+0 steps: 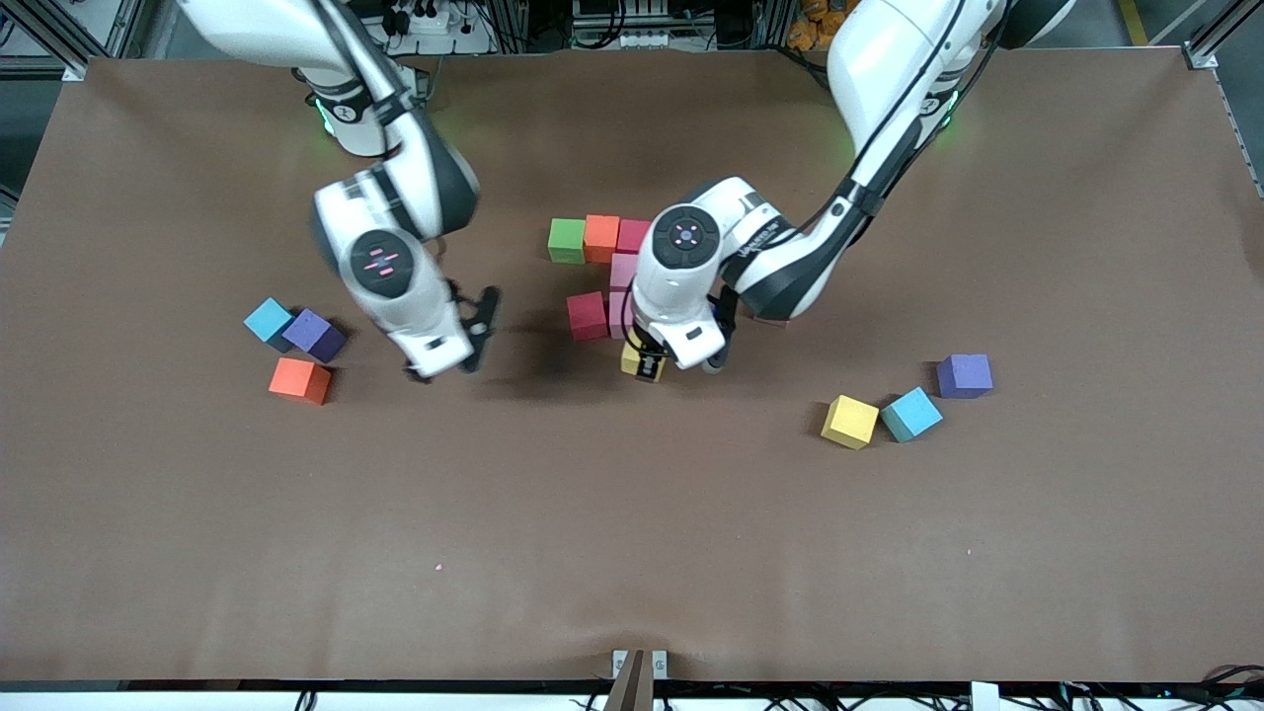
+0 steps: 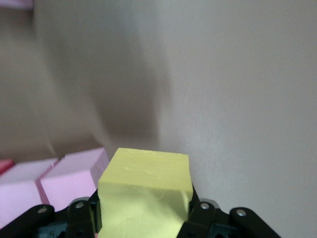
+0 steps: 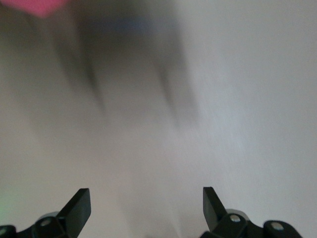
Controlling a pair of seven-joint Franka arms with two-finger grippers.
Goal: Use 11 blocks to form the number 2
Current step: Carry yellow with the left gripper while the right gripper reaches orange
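blocks of the number 2 under construction, mid-counter: a green block (image 1: 566,240), an orange block (image 1: 600,237) and a pink block (image 1: 632,235) stand edge to edge in a row. two more pink blocks (image 2: 74,174) run from that row toward the front camera, partly covered in the front view by the left arm's hand. a red block (image 1: 587,315) stands just beside the nearer of these, on the side toward the right arm's end of the counter.

left gripper (image 1: 647,363): fingers clenched on a yellow block (image 2: 148,193), held well above the counter, near the nearer pink block.

right gripper (image 1: 452,341): fingers spread wide and grasping nothing, over bare counter (image 1: 632,553) between the partial digit and a loose group of blocks.

loose blocks toward the right arm's end: a light blue block (image 1: 268,320) touching a purple block (image 1: 314,334), and a second orange block (image 1: 299,379) near them, nearer the front camera.

loose blocks toward the left arm's end: a second yellow block (image 1: 850,421) just beside a second light blue block (image 1: 910,413), and a second purple block (image 1: 964,375) near them, slightly farther from the front camera.
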